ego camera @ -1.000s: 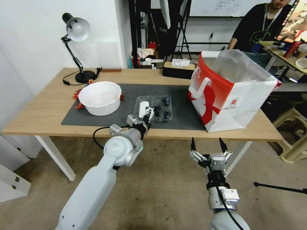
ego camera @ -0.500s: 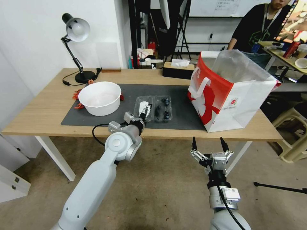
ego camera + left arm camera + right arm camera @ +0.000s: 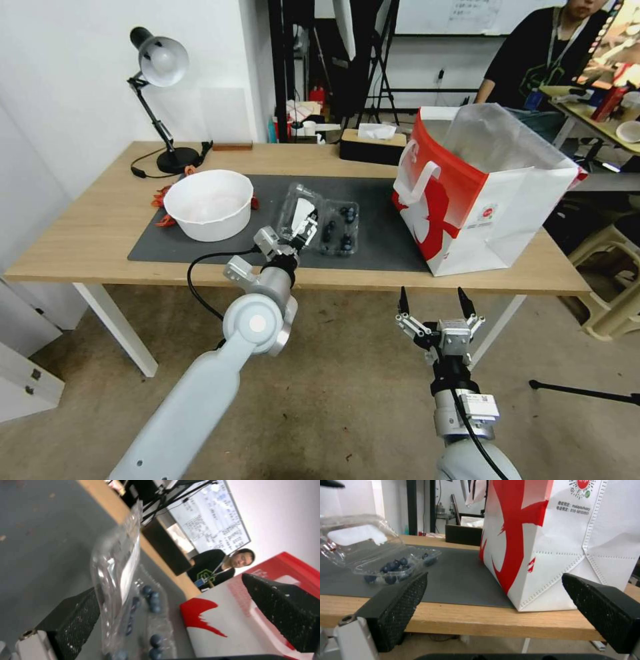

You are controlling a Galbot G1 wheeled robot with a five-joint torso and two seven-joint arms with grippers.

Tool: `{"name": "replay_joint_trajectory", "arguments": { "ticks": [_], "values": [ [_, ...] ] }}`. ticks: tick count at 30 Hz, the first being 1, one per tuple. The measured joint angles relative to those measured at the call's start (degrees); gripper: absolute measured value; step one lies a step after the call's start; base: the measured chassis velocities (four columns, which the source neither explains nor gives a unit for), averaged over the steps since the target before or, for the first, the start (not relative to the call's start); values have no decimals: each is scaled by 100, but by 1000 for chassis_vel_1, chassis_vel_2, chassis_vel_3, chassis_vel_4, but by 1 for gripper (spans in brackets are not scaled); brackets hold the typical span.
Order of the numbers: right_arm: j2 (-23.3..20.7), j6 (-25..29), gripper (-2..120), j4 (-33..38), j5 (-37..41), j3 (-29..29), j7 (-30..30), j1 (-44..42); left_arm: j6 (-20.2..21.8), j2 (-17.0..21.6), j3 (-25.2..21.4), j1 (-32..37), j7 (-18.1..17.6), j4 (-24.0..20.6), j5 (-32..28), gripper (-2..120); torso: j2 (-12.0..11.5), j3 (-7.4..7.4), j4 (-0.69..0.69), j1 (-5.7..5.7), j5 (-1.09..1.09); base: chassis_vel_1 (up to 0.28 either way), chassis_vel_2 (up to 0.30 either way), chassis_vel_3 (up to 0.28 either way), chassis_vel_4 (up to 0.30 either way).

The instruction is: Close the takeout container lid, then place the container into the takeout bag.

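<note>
The container (image 3: pixel 340 230) is a small clear clamshell with dark berries, lying open on the grey mat (image 3: pixel 380 193). Its takeout container lid (image 3: pixel 298 208), bearing a white sticker, is tilted up off the mat. My left gripper (image 3: pixel 305 230) is open at the lid's near edge, one finger (image 3: pixel 71 620) against the raised lid (image 3: pixel 116 575). The berries (image 3: pixel 151 605) lie just beyond. The red-and-white takeout bag (image 3: pixel 480 193) stands open to the right. My right gripper (image 3: pixel 432 301) hangs open just in front of the table's front edge, facing the container (image 3: pixel 398 567), the lid (image 3: pixel 356 538) and the bag (image 3: pixel 560 542).
A big white bowl (image 3: pixel 209 203) sits on the mat's left end. A desk lamp (image 3: pixel 160 67) stands at the back left, a dark tissue box (image 3: pixel 371 145) at the back. Bare mat (image 3: pixel 460 580) lies between container and bag.
My left gripper rose a little, staying at the lid. The lid, flat on the mat before, now stands tilted up toward the berry half. The right arm stayed put.
</note>
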Motion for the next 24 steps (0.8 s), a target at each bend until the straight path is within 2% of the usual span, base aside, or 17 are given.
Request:
{"name": "replay_joint_trajectory", "arguments": {
  "ticks": [13,24],
  "values": [
    [26,13,100,-37,-28,-1,-6,2,-33,79,166,-234,228,-129,-141,100,0,0,0,0,0,0,0,0,0],
    [47,31,100,-68,-52,25,-6,-12,126,20,378,-521,266,-109,-825,100,1,-1,0,0,0,0,0,0,0]
  ]
}}
